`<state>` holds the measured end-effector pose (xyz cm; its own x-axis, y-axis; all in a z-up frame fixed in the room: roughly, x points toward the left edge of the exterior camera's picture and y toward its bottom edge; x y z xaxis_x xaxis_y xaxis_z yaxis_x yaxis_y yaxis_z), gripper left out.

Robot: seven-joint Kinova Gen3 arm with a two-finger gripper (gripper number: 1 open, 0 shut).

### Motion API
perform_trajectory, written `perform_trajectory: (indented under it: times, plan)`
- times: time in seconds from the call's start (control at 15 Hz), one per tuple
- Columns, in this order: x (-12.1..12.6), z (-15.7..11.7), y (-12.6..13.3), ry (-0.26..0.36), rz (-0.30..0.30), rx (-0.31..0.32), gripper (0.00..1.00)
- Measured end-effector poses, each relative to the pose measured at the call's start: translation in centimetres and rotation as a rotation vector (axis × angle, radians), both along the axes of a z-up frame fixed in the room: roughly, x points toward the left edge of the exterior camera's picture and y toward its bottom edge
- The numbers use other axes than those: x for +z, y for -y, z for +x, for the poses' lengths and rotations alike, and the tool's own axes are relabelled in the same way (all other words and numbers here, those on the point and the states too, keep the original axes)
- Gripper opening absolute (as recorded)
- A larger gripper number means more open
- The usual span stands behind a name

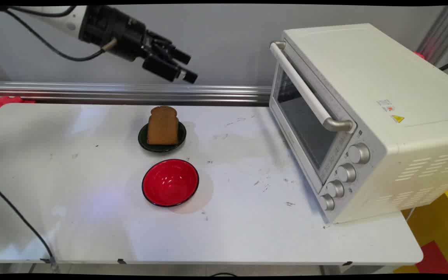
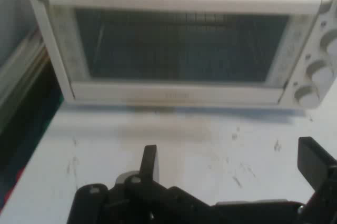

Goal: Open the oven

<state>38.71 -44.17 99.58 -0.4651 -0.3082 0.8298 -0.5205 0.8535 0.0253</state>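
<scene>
My gripper (image 1: 185, 72) hangs high over the back of the table, pointing right toward the oven. It is open and holds nothing; in the hand view its two fingers (image 2: 150, 162) stand wide apart around the gripper (image 2: 231, 161) midpoint. Below it a slice of brown toast (image 1: 163, 125) stands upright on a small dark plate (image 1: 144, 141). A red bowl (image 1: 170, 182) with a black rim sits just in front of the plate. The white toaster oven (image 1: 364, 116) stands at the right with its door (image 2: 179, 50) closed and its handle (image 2: 184, 0) across the top.
Several knobs (image 1: 344, 173) run down the oven's front right side. A metal rail (image 1: 130, 93) runs along the table's back edge. A black cable (image 1: 18, 217) crosses the table's near left corner.
</scene>
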Motion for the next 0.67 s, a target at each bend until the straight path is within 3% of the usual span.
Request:
perform_trajectory:
  times: [0.2, 0.27, 0.67]
  plan:
    - [0.6, -0.8, 0.6, -0.002, -0.027, -0.011, 1.0]
    - [0.7, -1.1, 0.9, -0.001, -0.033, -0.017, 0.0]
    - [1.2, -2.2, 2.4, 0.018, -0.044, -0.026, 0.0]
